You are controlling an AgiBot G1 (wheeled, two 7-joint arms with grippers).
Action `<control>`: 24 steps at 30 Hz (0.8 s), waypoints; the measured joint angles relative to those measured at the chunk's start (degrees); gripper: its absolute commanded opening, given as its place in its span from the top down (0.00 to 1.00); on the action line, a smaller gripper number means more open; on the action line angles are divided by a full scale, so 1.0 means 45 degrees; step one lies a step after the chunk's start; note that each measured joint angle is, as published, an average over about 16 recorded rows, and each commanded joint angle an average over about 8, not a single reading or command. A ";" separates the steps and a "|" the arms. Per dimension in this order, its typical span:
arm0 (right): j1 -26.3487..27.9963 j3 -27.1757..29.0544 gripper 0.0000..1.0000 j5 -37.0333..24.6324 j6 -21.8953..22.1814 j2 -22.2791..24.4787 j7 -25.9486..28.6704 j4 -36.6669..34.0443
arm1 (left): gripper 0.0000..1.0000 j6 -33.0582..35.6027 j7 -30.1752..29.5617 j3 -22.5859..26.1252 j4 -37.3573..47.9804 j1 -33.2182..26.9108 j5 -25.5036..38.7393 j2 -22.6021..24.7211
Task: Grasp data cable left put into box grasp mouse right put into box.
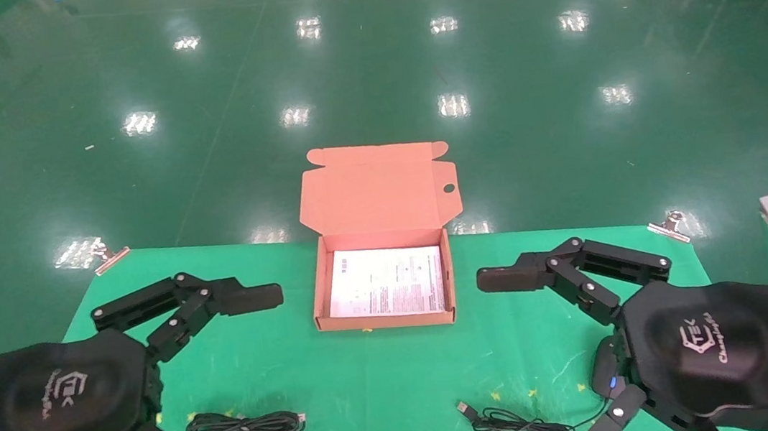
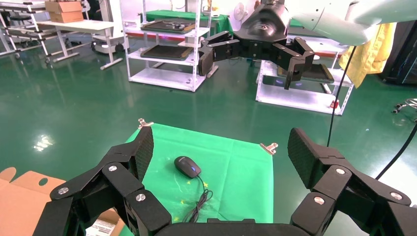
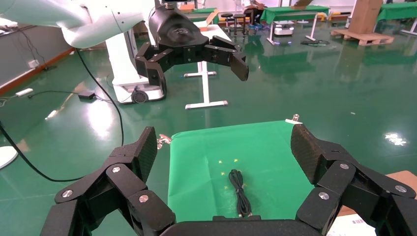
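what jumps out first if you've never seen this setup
The open salmon-orange box sits mid-table at the far edge, lid up, only a white printed sheet inside. Flanking it, the left gripper and right gripper hang wide open, the data cable below the left one and the mouse below the right.

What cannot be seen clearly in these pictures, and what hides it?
- Head view: most of the mouse is behind the right gripper; only an edge with a blue light shows.
- Right wrist view: the box is cut off by the picture edge and the gripper's finger.
- Head view: print on the white sheet is too small to read.
- Right wrist view: the data cable plug ends are too small to identify.
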 measured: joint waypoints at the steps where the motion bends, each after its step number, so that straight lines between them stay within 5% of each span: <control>1: 0.0000 0.0000 0.00 0.0000 0.0000 0.0000 0.0000 0.0000 | 0.00 0.0000 0.0000 0.0000 0.0000 0.0000 0.0000 0.0000; 24: 0.0116 -0.0022 0.00 -0.0166 0.0002 -0.0003 -0.0108 0.0076 | 0.00 0.0072 0.0019 0.0071 -0.0009 -0.0085 0.0163 -0.0044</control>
